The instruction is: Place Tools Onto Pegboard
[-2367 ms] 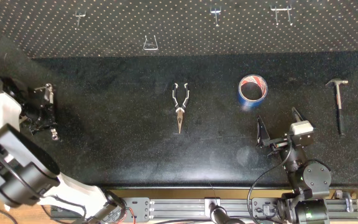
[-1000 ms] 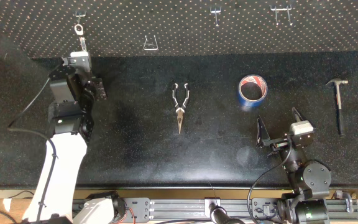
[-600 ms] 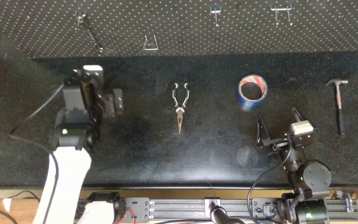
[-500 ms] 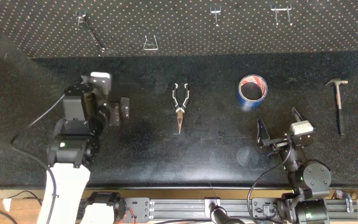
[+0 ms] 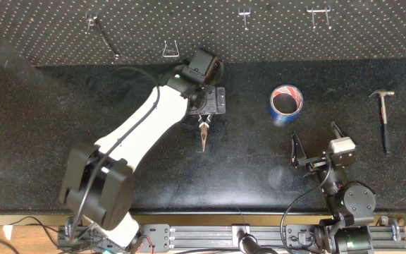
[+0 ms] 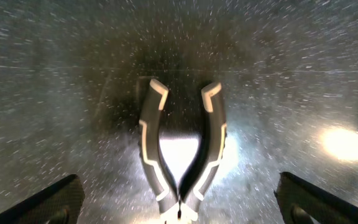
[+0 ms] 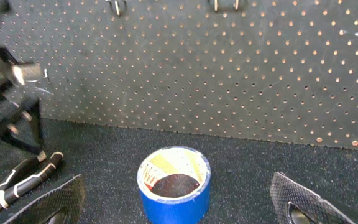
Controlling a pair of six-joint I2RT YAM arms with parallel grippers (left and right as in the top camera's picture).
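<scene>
Top view, starting at the near edge where the arm bases stand: the right gripper (image 5: 316,139) sits low over the black speckled worktop (image 5: 118,169), close to its own base, with its two fingers spread wide and nothing between them. Just beyond it the blue roll of tape (image 7: 174,200) stands on its edge-face with its hole upward, near the foot of the board. Off to the right, well apart from the tape, a small grey-headed hammer with a dark handle (image 5: 384,120) lies flat, head toward the board.

At mid-table the white left arm reaches across from its corner, and the left gripper (image 5: 207,101) hangs right over the black-and-white handled needle-nose pliers (image 6: 151,143). Its wrist view shows the fingers (image 6: 51,199) parted wide, one on either side of the splayed handles and not touching them. The pliers lie flat, nose pointing back toward the bases.

Farthest away, the dark perforated pegboard (image 5: 189,21) carries a slim metal wrench (image 5: 106,37) hanging tilted from a hook at the left, plus bare wire hooks (image 5: 170,49) further along.
</scene>
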